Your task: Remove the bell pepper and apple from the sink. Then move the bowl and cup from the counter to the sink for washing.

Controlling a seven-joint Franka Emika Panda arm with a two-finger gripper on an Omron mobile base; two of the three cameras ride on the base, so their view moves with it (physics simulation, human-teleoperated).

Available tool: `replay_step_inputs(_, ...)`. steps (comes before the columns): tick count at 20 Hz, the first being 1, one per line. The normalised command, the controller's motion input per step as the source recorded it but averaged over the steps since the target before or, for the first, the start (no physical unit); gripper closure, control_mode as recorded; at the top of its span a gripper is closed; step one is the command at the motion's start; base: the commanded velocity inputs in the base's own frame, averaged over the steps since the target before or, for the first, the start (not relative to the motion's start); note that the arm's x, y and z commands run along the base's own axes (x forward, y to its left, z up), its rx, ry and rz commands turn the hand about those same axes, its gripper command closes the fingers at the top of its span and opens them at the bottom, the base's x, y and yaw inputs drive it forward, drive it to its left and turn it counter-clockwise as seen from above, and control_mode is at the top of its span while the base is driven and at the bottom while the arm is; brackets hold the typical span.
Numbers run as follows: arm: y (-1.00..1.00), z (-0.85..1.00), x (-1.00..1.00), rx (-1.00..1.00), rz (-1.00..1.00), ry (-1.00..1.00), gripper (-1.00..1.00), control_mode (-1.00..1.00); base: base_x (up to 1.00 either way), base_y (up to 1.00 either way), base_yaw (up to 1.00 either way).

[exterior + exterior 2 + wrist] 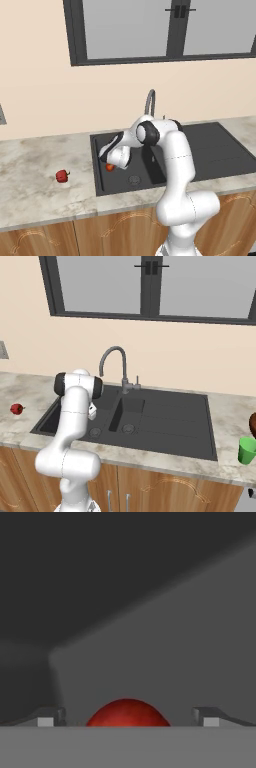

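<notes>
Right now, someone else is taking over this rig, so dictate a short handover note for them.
Gripper: jaws open, down in the sink, straddling the apple, not yet closed on it.
Bell pepper: already out, on the counter left of the sink.
Cup: on the counter at the right, with the bowl just behind it at the frame edge.
Left: lift out the apple, then move bowl and cup into the sink.
</notes>
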Motion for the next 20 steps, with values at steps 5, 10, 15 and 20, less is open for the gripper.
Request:
replay_step_inputs(5,0.13,-0.05,-0.14,0.0,0.0,0.0,-1.0,-1.0,0.0,0.0,0.0)
replay_step_inputs(10,0.08,-0.04,-0.17,0.0,0.0,0.0,-1.0,-1.0,0.0,0.0,0.0)
replay_step_inputs(15,0.15,-0.16,0.0,0.0,0.0,0.0,-1.0,-1.0,0.0,0.0,0.0)
replay_step_inputs(20,0.22,-0.24,0.0,0.0,0.0,-0.01,1.0,-1.0,0.0,0.0,0.0)
